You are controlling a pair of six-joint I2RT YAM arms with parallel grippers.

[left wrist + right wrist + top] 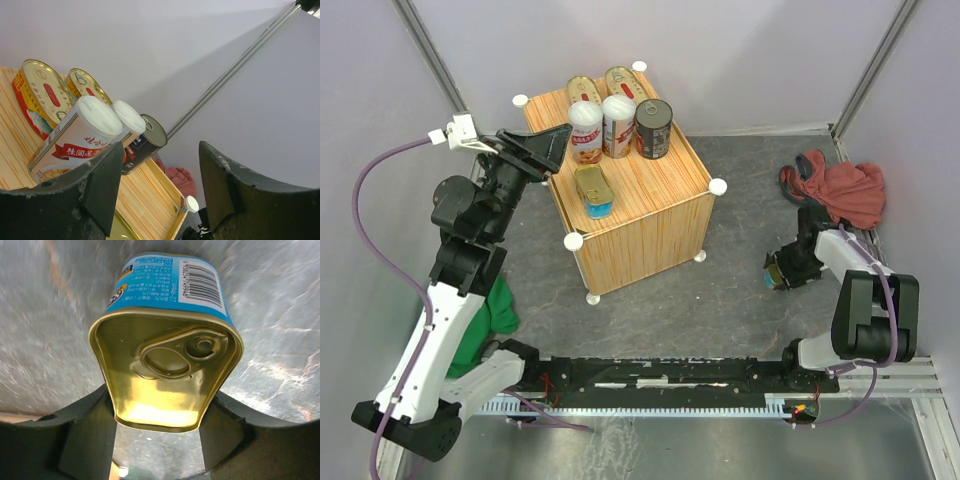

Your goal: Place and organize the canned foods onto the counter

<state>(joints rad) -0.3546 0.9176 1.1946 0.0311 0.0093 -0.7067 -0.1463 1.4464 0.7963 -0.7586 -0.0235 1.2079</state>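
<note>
Rectangular gold tin (165,375), blue-sided, fills the right wrist view. Lid with pull-ring faces the camera; long axis runs top to bottom of frame, barcode side uppermost. Right claw (160,412) is closed on its two long sides.

Top view: this tin sits at right of frame, down by the grey floor (740,200), well apart from the counter (650,215).

On the counter:
- oval tins (586,90) (623,80) flat at the upper edge
- white-lidded tins (586,130) (618,125) and dark round tin (653,128) upright in a row
- second rectangular tin (593,190) flat, long axis roughly up-down in frame

Left claw (161,165) is at the counter's upper-left edge, jaws apart, empty.
</note>
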